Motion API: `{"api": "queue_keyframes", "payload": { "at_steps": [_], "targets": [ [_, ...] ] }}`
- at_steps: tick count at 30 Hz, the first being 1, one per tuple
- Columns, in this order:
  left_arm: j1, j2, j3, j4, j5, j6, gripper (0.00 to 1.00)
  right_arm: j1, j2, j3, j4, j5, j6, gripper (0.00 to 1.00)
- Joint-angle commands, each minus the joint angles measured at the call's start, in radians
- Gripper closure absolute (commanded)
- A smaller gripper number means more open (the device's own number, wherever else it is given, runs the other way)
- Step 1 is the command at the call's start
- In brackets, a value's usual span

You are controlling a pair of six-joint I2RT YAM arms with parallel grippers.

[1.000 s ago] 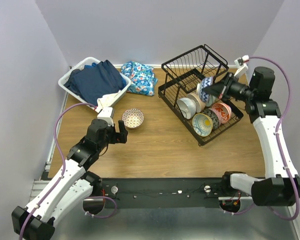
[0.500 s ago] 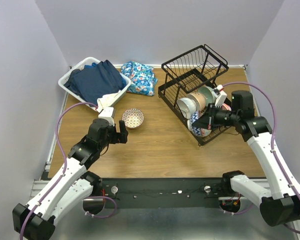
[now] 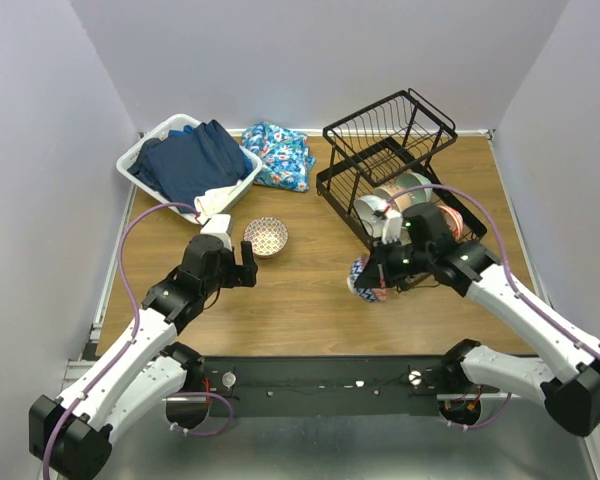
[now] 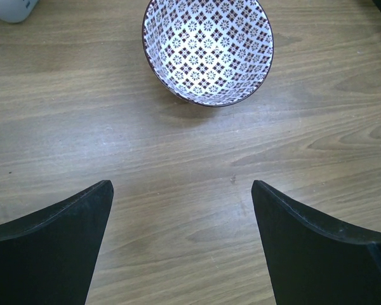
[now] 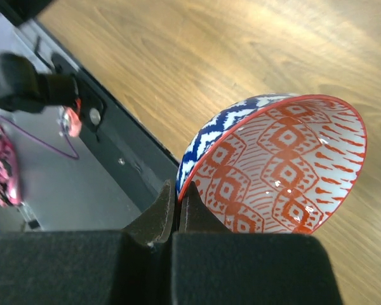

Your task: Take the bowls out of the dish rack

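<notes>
I now have the blue-white bowl (image 5: 276, 168) clear of the dish rack (image 3: 327, 131), right hand (image 5: 176, 194) clamped on its rim, over the worktop (image 3: 300, 300)

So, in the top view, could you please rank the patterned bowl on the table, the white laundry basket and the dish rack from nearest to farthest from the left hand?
From the left hand:
1. patterned bowl, just ahead of it.
2. white laundry basket, back left.
3. dish rack, back right.
</notes>
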Motion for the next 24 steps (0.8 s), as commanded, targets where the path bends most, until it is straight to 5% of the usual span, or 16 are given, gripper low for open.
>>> {"api": "queue_keyframes", "payload": {
  "at_steps": [1,11,24],
  "targets": [
    [0.006,0.031,0.017,0.019,0.006,-0.049,0.01,0.188,0.093,0.004,0.121,0.198,0.041,0.99],
    [0.006,0.101,0.083,-0.053,0.016,-0.153,0.01,0.431,0.334,0.087,0.201,0.476,-0.086,0.99],
    [0.006,0.284,0.261,-0.196,0.128,-0.216,0.01,0.646,0.419,0.130,0.307,0.738,-0.419,0.99]
  ]
}}
